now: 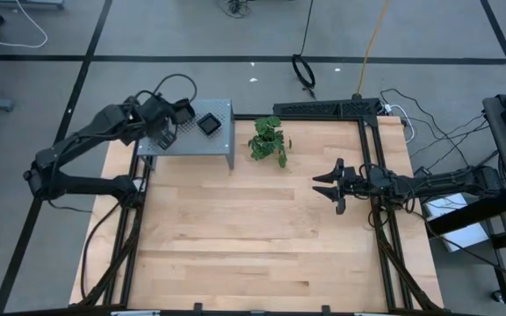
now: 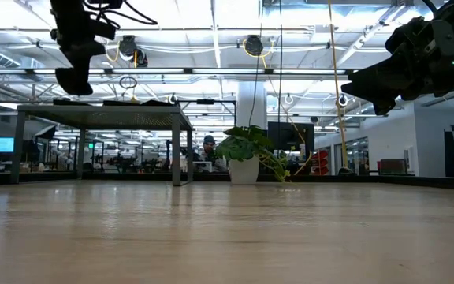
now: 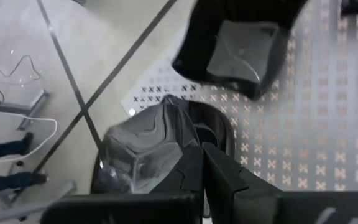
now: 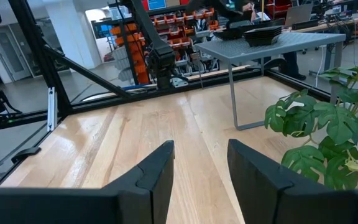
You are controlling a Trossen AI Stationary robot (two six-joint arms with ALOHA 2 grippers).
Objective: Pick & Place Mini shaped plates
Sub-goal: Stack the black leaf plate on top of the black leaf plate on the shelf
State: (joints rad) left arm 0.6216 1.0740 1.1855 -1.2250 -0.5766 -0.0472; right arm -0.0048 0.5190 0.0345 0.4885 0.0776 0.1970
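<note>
From above, the left gripper (image 1: 167, 123) hangs over the grey shelf (image 1: 222, 140) at about ten o'clock on the table (image 1: 253, 237). A black plate (image 1: 208, 124) sits just beside it, toward three o'clock.

From table height, the shelf's plates are thin dark shapes.

The left wrist shows fingers (image 3: 219, 174) pressed together, pinching the edge of a black plate, with another plate (image 3: 241, 53) just ahead.

The right gripper (image 4: 199, 163) waits partly open. The left arm is nearer.

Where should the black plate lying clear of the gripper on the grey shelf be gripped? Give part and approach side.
Grip the plate by its raised rim, coming straight down, one finger inside and one outside. It lies flat on the shelf, probably too low for a side pinch. The left gripper hovers beside it; the right gripper waits farther off.
</note>
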